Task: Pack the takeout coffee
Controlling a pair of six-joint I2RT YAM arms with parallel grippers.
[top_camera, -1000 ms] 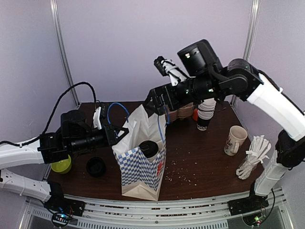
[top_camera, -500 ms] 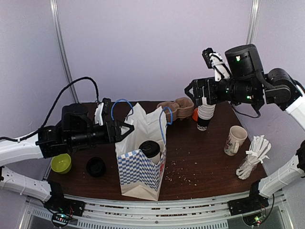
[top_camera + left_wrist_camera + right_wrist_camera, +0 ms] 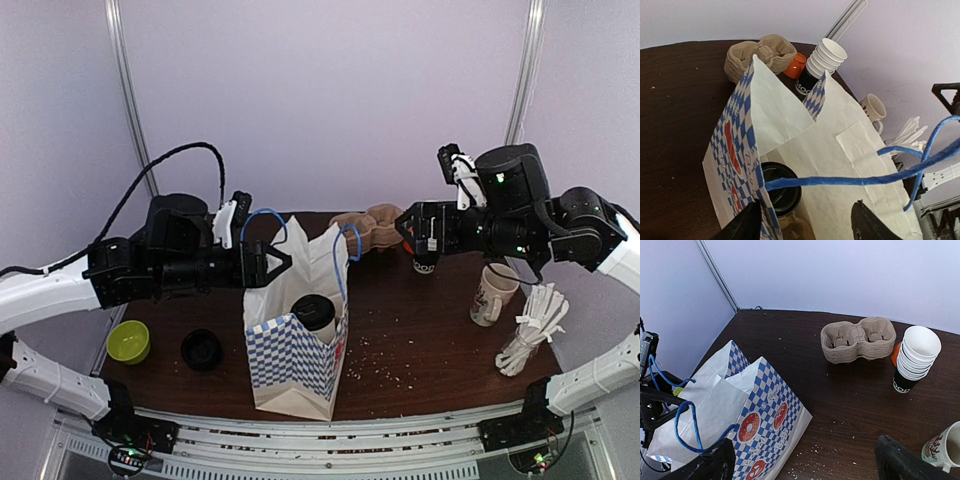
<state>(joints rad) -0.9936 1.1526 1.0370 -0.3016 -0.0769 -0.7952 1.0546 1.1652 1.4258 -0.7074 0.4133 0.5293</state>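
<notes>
The takeout coffee (image 3: pixel 313 312) stands inside the open blue-and-white checked paper bag (image 3: pixel 295 360); only its black lid (image 3: pixel 777 192) and a strip of white cup show. My left gripper (image 3: pixel 272 265) is open at the bag's upper left rim. In the left wrist view that gripper (image 3: pixel 807 222) has the bag's blue handle (image 3: pixel 850 180) running loose across the gap between its jaws. My right gripper (image 3: pixel 410 230) is open and empty, held in the air to the right of the bag; in its own view the right gripper (image 3: pixel 807 465) looks down on the bag (image 3: pixel 765 415).
A cardboard cup carrier (image 3: pixel 858 338), a stack of lidless paper cups (image 3: pixel 917 355) and an orange item (image 3: pixel 896 352) sit at the back. A cream mug (image 3: pixel 495 293) and wrapped straws (image 3: pixel 532 330) are at the right. A green bowl (image 3: pixel 128 341) and a black lid (image 3: pixel 202 350) lie left of the bag.
My left gripper has opened and let go of the bag's top, rising slightly. The right arm has swung away from above the bag to the right and dropped lower.
</notes>
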